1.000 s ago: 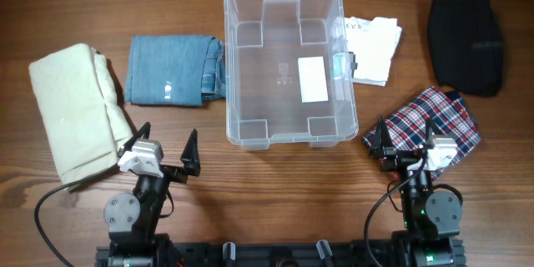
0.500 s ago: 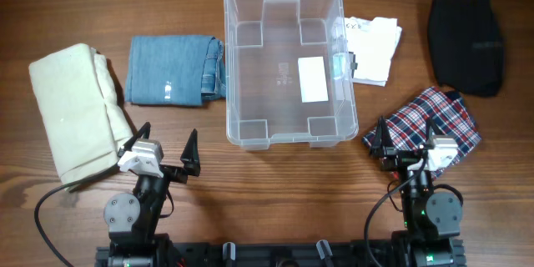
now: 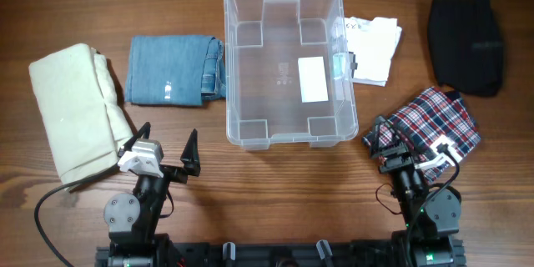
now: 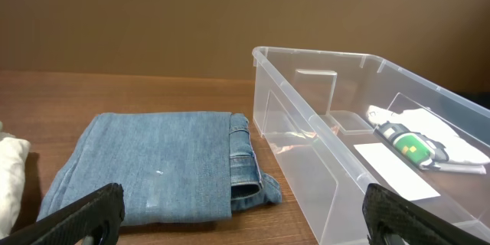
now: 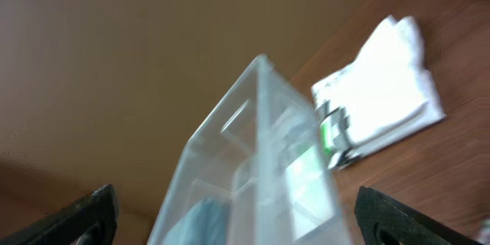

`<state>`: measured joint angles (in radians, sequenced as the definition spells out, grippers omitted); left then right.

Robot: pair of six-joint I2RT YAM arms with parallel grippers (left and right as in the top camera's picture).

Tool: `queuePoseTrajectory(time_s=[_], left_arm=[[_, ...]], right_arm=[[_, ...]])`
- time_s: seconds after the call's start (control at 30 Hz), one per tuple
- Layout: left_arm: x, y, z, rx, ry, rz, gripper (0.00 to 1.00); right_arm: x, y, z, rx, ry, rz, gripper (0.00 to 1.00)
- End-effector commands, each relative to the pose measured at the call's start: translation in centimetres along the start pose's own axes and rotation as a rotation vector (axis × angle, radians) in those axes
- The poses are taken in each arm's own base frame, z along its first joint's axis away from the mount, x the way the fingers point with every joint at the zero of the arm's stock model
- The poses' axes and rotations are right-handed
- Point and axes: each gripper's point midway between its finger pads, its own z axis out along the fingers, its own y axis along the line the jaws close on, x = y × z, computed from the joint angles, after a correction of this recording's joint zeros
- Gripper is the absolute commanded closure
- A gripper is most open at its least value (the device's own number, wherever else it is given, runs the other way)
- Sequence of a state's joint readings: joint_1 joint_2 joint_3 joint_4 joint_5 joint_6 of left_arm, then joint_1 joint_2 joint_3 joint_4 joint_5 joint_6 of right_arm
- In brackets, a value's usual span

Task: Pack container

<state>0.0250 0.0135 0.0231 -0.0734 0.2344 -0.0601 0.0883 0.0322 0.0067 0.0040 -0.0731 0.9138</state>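
Container [image 3: 250, 75] is sitting empty at table centre, with 5 folded garments lying around it. Left gripper [image 3: 169, 130] and right gripper [image 3: 409, 138] are both holding their fingers spread, nothing btwn them. The right one is hovering at the plaid cloth [image 3: 442, 117], prob. the 1st pick: it is worth pinching the thick fold and lifting clear of the rim. Left wrist cam is showing jeans [image 4: 153, 164] just beside the container wall, as the overhead is showing too. Right wrist cam is giving mostly blur.
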Motion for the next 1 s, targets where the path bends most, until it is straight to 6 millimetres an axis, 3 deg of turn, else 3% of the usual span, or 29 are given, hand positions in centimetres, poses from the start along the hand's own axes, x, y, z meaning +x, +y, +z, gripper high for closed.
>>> queuePoseTrajectory(time_s=[0.0,0.13,0.37,0.97], left_arm=[[0.1,-0.2,0.0,0.014,-0.005,0.021,0.00],[0.1,-0.2,0.0,0.014,-0.005,0.021,0.00],[0.1,-0.2,0.0,0.014,-0.005,0.021,0.00],[0.1,-0.2,0.0,0.014,-0.005,0.021,0.00]], right_arm=[[-3.3,-2.7,-0.4,0.190,-0.160,-0.371,0.00],[-5.0,-4.2,-1.0,0.325,-0.217,-0.580,0.00],[-5.9,-5.5,-1.6,0.422,-0.254,-0.594,0.00],[-5.1,-6.7,-1.3,0.462,-0.203,-0.602,0.00]])
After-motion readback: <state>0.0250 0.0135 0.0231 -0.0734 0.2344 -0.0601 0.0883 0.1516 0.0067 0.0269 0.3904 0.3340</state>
